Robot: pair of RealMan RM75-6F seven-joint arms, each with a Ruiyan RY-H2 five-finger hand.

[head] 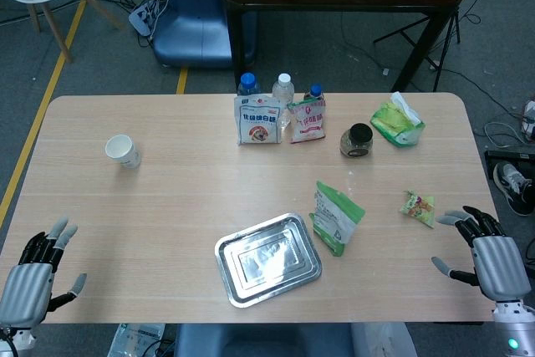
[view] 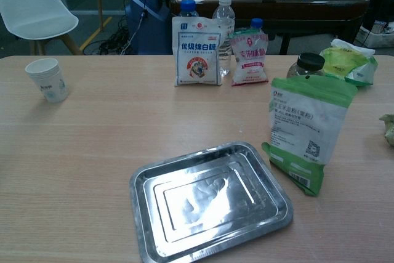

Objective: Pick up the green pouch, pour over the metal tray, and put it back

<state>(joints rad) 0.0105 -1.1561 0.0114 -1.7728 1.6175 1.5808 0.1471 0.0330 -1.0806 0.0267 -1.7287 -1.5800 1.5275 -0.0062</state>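
- Hovering above the near left corner of the desk (head: 167, 206), the left hand (head: 32, 277) is held palm down with its fingers (head: 58, 232) spread apart and pointing away from the robot, holding nothing.
- The right hand (head: 489, 252) hovers at the near right edge, back upward, fingers (head: 468, 216) fanned out toward the desk's middle, thumb stuck out sideways, also holding nothing.
- Only the head view shows the hands.
- The green pouch (head: 336, 216) (view: 306, 132) stands upright just right of the metal tray (head: 267, 258) (view: 209, 204), well apart from both hands.
- A small snack packet (head: 418, 206) lies between the pouch and the right hand.
- A paper cup (head: 123, 151) (view: 48, 79) stands far left; bags, bottles and a jar (head: 359, 140) line the far side.
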